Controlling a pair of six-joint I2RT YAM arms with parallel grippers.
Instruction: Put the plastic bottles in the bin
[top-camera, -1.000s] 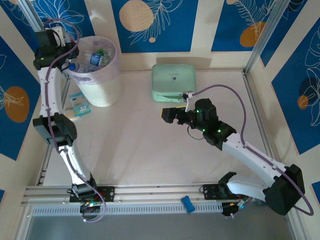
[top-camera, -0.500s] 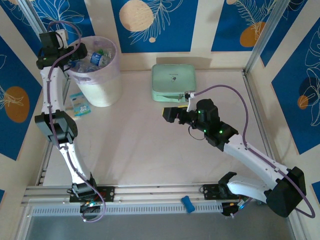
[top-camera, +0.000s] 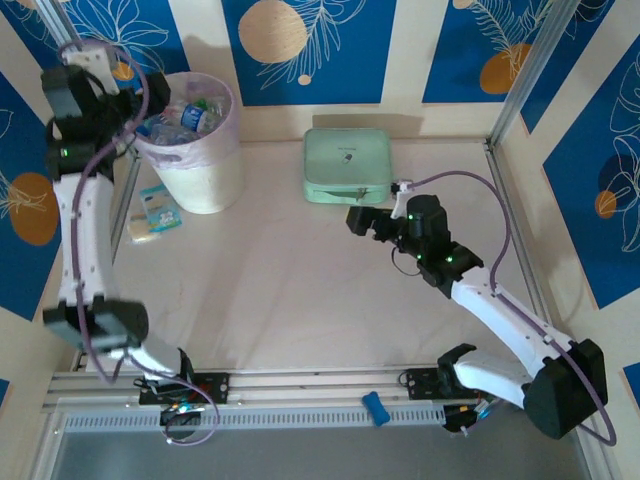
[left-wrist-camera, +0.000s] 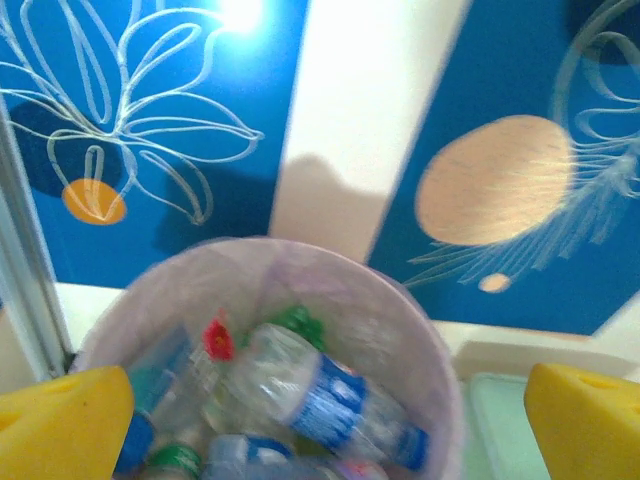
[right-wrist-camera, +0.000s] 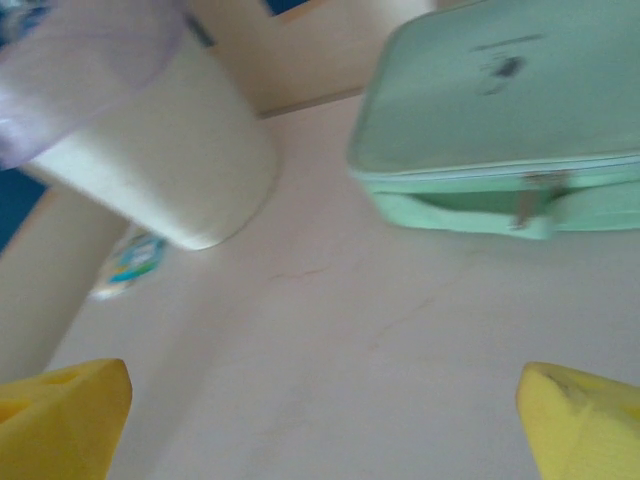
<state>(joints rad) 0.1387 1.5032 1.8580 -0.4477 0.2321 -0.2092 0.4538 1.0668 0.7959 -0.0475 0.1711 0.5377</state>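
**Bottles in the bin, left jaws right over it**

- Left gripper (top-camera: 122, 103): raised at the left rim of the tall round translucent pinkish-white bin (top-camera: 205, 180). In the wrist view its yellow pads (left-wrist-camera: 62, 420) are spread wide with nothing between them.
- The bin lies just ahead of and below these jaws, mouth up. The plastic bottles (top-camera: 185, 115) are piled inside it.
- Topmost is a clear bottle with a blue label (left-wrist-camera: 325, 400). It lies on its side, long axis slanting across the gap between the pads, with a green bottle (left-wrist-camera: 298, 322) behind it.
- A small flat packet (top-camera: 155, 210) sits on the table (top-camera: 270, 300), just beside the bin's base. It's not a bottle.
- The mint green rectangular case (top-camera: 346, 165) is just ahead of the right gripper (top-camera: 356, 220).
- Right gripper: well above the table, its pads (right-wrist-camera: 62, 415) spread wide and empty. From these jaws the bin is ahead and off to the left, well apart.
- My read: the left arm is much the nearer to the bin. I see no bottle on the table, so the task looks done or nearly so, and the next move is probably a clear lift away from the rim.
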